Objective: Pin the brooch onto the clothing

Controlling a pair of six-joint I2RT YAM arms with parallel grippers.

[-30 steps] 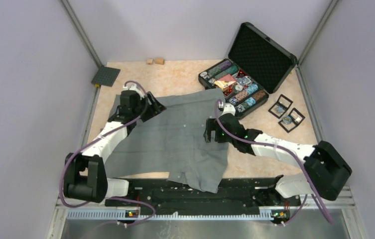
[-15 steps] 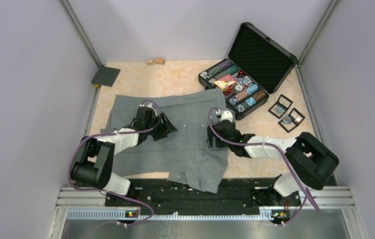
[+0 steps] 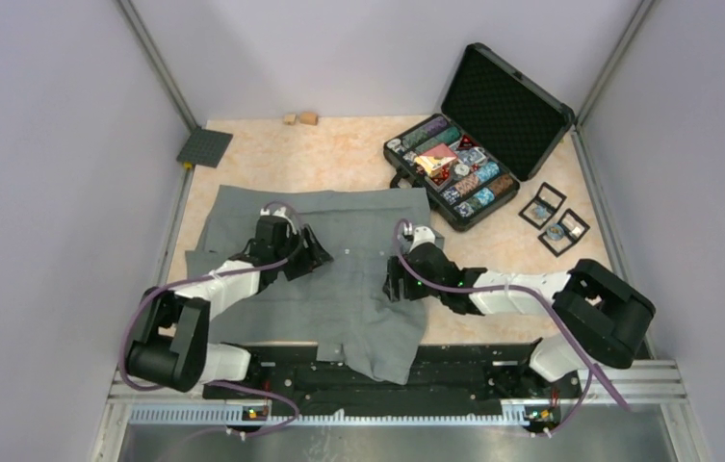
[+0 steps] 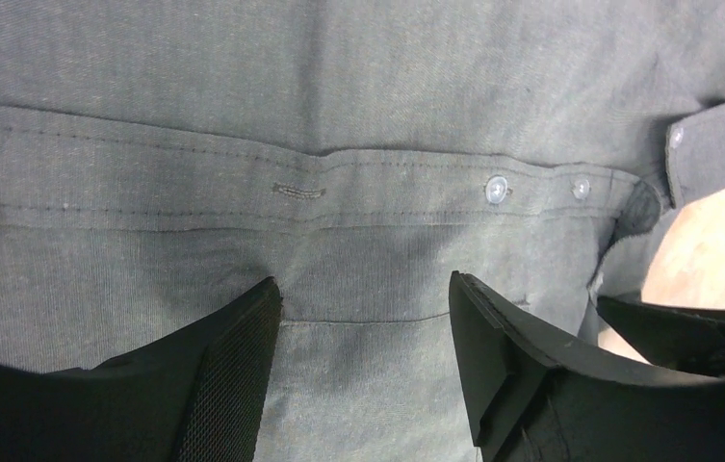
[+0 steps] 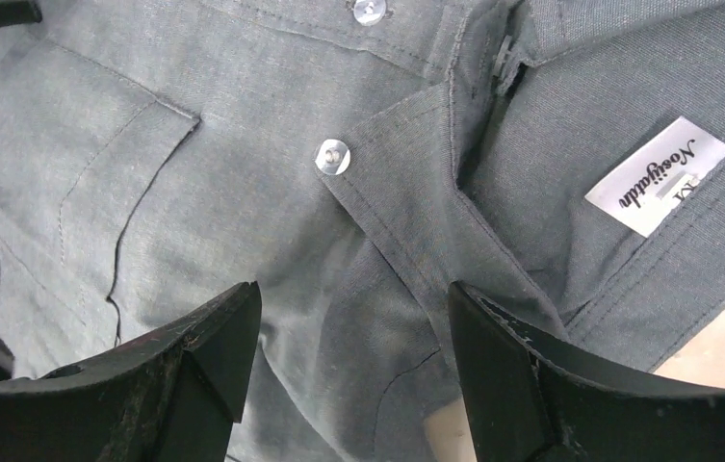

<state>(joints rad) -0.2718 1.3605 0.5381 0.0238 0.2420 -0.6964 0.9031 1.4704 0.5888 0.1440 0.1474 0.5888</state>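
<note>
While the large grey short-sleeved button-up shirt (image 3: 363, 231) lies spread on the pale peach tabletop (image 3: 339, 154), the overhead view places the left gripper (image 3: 320, 253) over its middle and the right gripper (image 3: 393, 283) toward its right edge. An open black case of coloured chips (image 3: 454, 166) and two small black-framed boxes (image 3: 551, 218) sit well apart to the right; whether the brooch lies in those is too small to tell. From the left wrist, the black fingers (image 4: 233, 385) stand parted and empty just above the stitched button placket (image 4: 300, 191), near two pale buttons (image 4: 497, 189). From the right wrist, the jaws are likewise released and hold nothing, poised over the collar point (image 5: 406, 207) with its small button (image 5: 332, 156). This view also shows the white neck label (image 5: 659, 175) and the chest pocket (image 5: 98, 164). The step in hand looks like laying out the shirt; next, the brooch must be found and picked up while the other arm steadies the cloth.
</note>
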